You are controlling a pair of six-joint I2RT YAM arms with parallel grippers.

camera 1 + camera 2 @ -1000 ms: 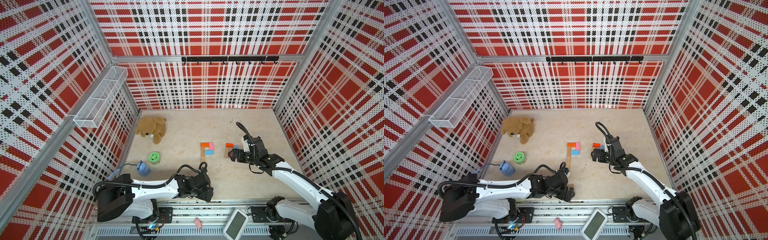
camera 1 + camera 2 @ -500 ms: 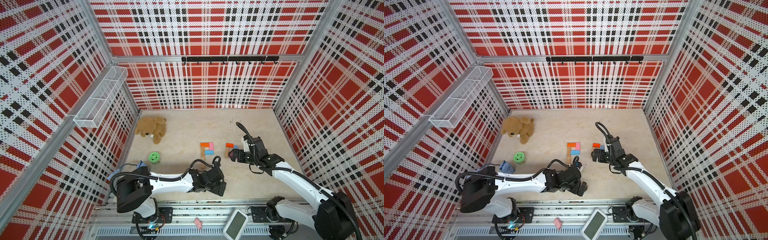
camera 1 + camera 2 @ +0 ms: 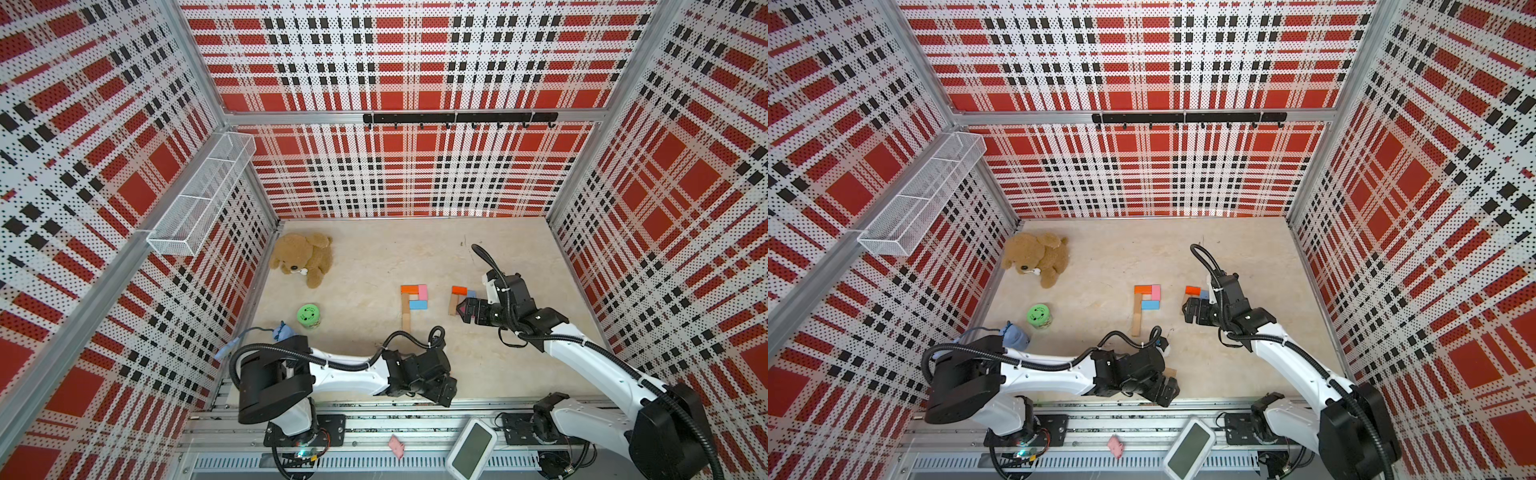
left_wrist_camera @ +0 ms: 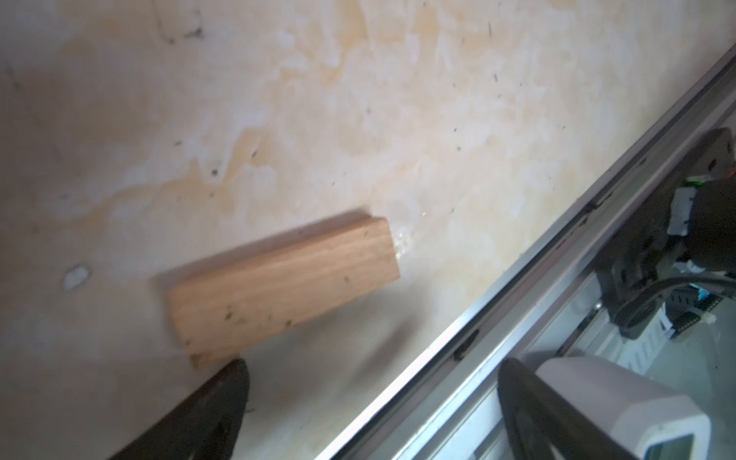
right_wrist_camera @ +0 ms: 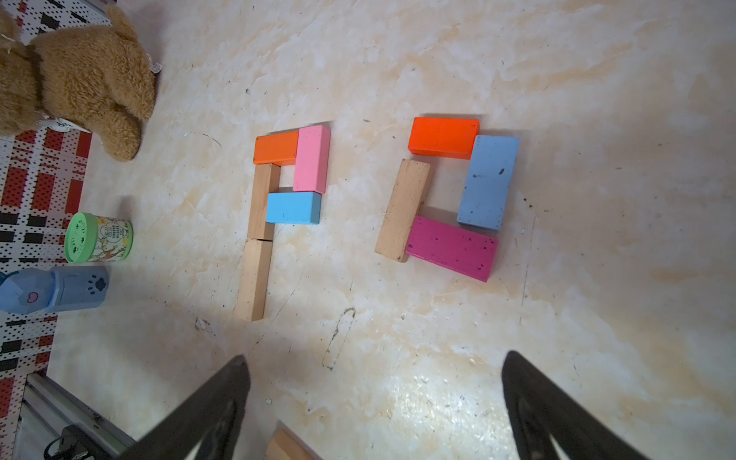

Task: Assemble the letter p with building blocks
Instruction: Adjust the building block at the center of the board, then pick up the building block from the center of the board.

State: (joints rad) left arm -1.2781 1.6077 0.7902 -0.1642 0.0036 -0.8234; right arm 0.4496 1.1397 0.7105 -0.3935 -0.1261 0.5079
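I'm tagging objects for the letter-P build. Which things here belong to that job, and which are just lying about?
Belong to the job:
- the five-block P
- the four blocks grouped beside it
- the loose tan block

Just lying about:
- teddy bear
- green canister toy
- blue paw-print toy
- wire basket on the wall

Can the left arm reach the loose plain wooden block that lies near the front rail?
Probably yes. The plain tan wooden block lies flat just ahead of the open left gripper, and nothing rests on it or stands between them.
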